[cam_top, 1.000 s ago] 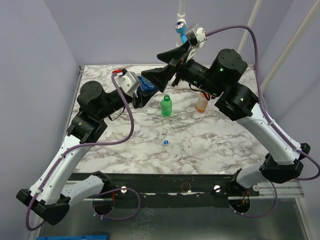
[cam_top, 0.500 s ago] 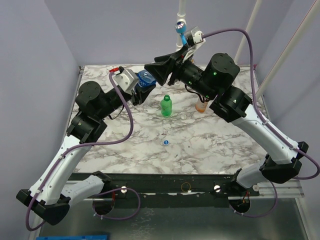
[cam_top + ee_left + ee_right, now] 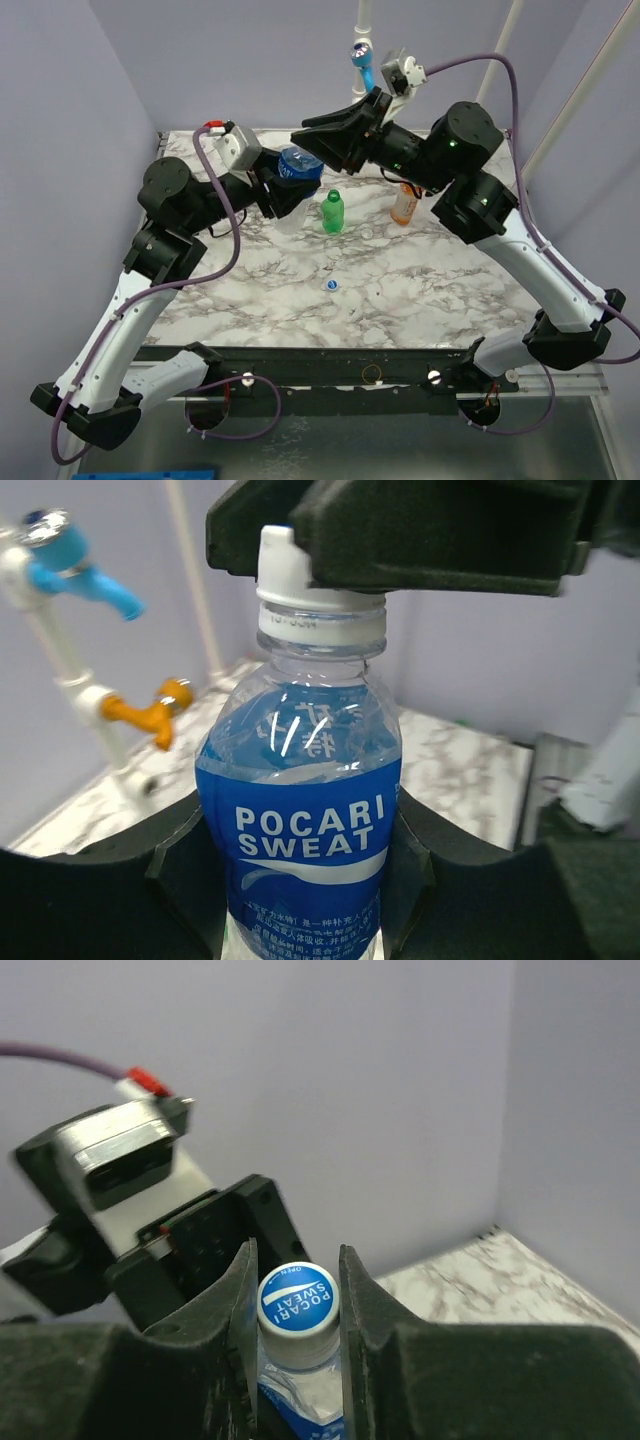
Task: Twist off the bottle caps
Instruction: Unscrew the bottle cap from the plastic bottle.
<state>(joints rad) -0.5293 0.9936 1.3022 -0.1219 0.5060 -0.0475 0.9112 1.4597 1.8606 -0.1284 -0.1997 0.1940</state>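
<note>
My left gripper (image 3: 283,192) is shut on the body of the clear bottle with a blue label (image 3: 300,810), held upright above the table's back left. Its fingers (image 3: 470,890) press both sides of the label. My right gripper (image 3: 298,1295) reaches in from the right and is shut on that bottle's cap (image 3: 298,1305), white with a blue top. The cap (image 3: 290,590) is partly covered by the right fingers (image 3: 450,530). A green bottle (image 3: 332,211) and an orange bottle (image 3: 404,203) stand on the table. One loose cap (image 3: 331,285) lies mid-table.
A white pipe with a blue fitting (image 3: 362,62) and an orange fitting (image 3: 150,710) rises behind the marble table (image 3: 420,300). Purple walls close in the left, back and right sides. More white poles stand at the back right.
The right gripper closed on the bottle's cap. The left arm shifted the bottle slightly up and to the right.
</note>
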